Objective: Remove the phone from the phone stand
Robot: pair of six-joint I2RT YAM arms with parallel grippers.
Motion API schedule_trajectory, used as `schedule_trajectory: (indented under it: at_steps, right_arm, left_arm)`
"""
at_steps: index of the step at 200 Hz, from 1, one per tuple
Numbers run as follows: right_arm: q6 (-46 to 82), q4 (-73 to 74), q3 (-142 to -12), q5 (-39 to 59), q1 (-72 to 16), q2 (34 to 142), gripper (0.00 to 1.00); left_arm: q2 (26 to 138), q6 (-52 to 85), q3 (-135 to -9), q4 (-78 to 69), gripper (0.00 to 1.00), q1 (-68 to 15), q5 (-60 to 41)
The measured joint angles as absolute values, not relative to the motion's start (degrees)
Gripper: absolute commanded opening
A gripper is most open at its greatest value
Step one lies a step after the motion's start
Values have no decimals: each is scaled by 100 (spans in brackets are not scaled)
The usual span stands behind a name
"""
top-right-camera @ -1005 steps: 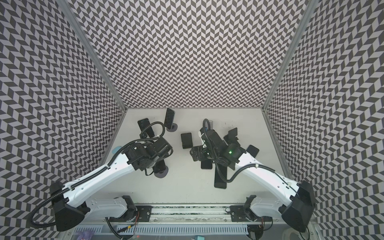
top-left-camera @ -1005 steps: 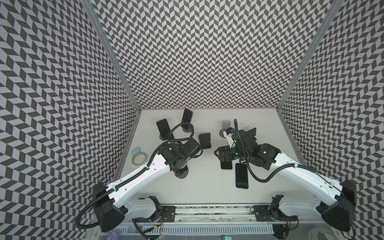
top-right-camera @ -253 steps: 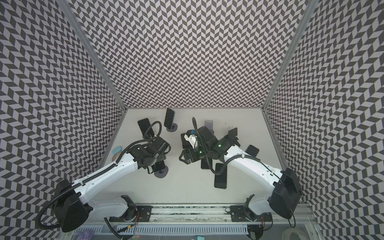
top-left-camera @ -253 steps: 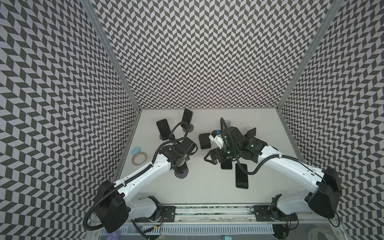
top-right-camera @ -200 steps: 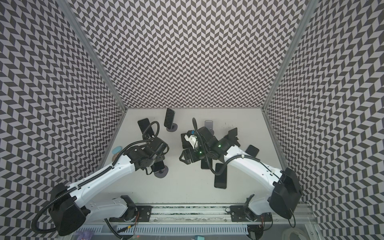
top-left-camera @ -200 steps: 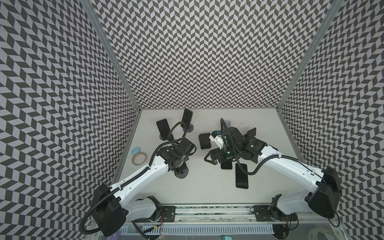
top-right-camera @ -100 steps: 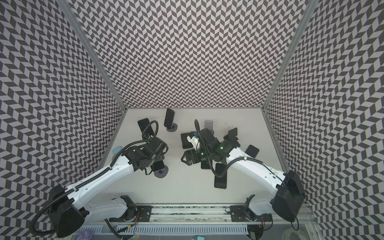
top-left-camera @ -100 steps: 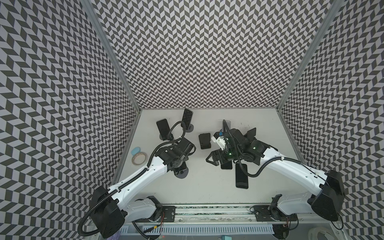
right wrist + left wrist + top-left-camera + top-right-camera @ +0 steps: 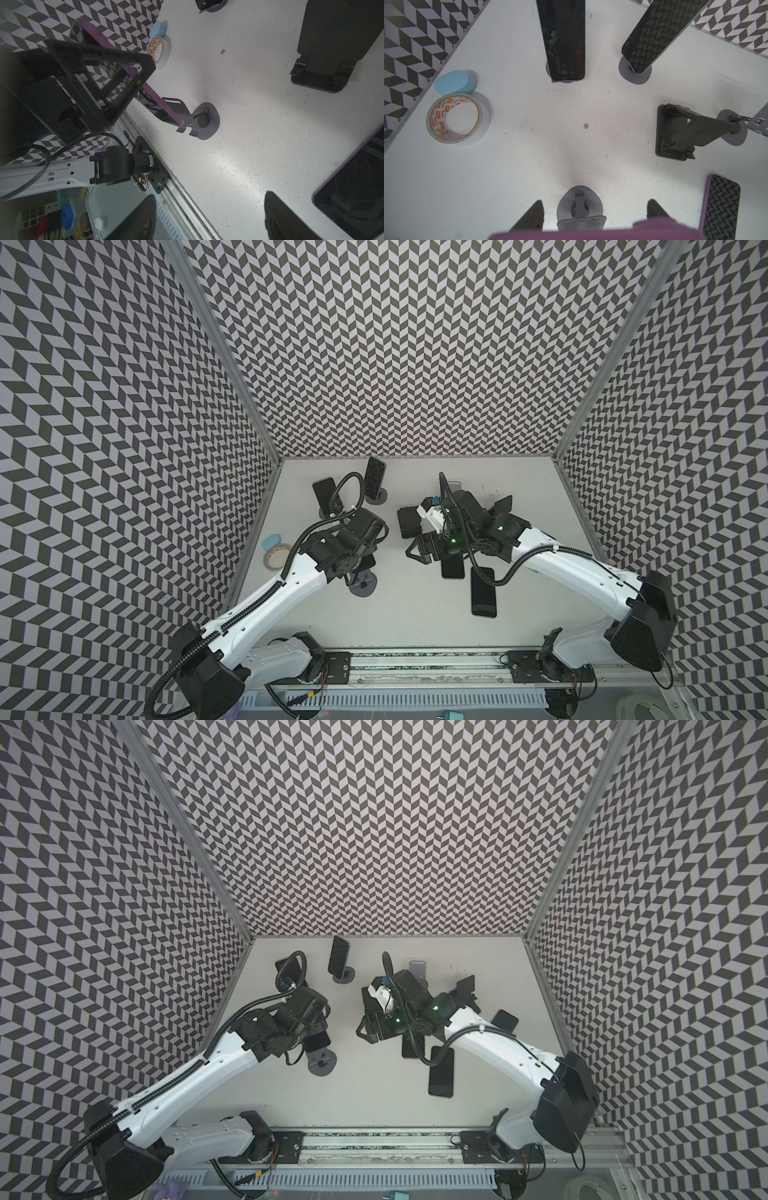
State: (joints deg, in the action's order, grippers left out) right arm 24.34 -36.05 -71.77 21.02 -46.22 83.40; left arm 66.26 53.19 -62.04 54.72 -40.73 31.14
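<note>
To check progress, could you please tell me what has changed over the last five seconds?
The right gripper swung left toward the middle, open and empty. The left gripper drew back slightly, its fingers either side of the purple phone, which is now lifted off its stand's ledge. Nothing else moved.

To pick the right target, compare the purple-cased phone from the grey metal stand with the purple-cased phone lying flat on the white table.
The stand phone leans tilted; the flat phone lies level. The stand phone is being lifted out of the grey metal stand by the left gripper; the flat phone lies ungripped on the table. Both wear purple cases.
</note>
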Motion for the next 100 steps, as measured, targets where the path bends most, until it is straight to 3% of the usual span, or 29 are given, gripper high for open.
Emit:
schedule_trajectory:
  at_steps: [100]
  right_arm:
    - [2383,-3723,-7011,1911,-4622,8315,79]
  left_arm:
    - [6514,4952,-6674,5693,68,-4073,3297]
